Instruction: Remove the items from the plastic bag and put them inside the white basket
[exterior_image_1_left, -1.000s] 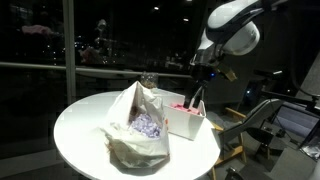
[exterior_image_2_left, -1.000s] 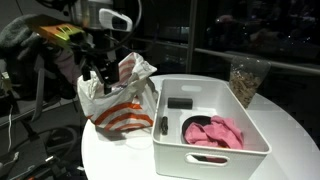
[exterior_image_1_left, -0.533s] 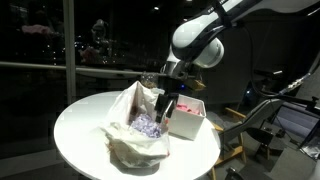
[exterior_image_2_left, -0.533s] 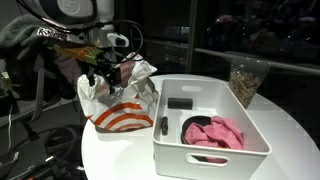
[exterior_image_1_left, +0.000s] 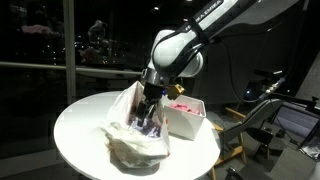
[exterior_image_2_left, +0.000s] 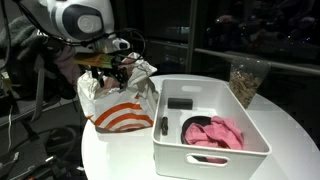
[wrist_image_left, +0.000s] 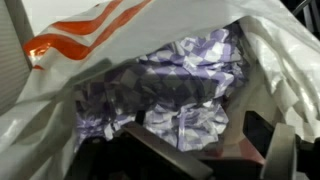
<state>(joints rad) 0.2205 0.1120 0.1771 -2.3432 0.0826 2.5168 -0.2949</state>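
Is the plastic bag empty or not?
Not empty: the plastic bag holds a crumpled purple-and-white item, seen through its open mouth.

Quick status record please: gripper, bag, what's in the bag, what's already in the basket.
gripper: open, at the bag's mouth, holding nothing
plastic bag: white with orange stripes, on the round table beside the white basket
in bag: purple-and-white patterned packet, not gripped
in basket: pink cloth, small black item
task status: unfinished

Round white table (exterior_image_1_left: 80, 125), a filled clear cup (exterior_image_2_left: 246, 80) standing on it
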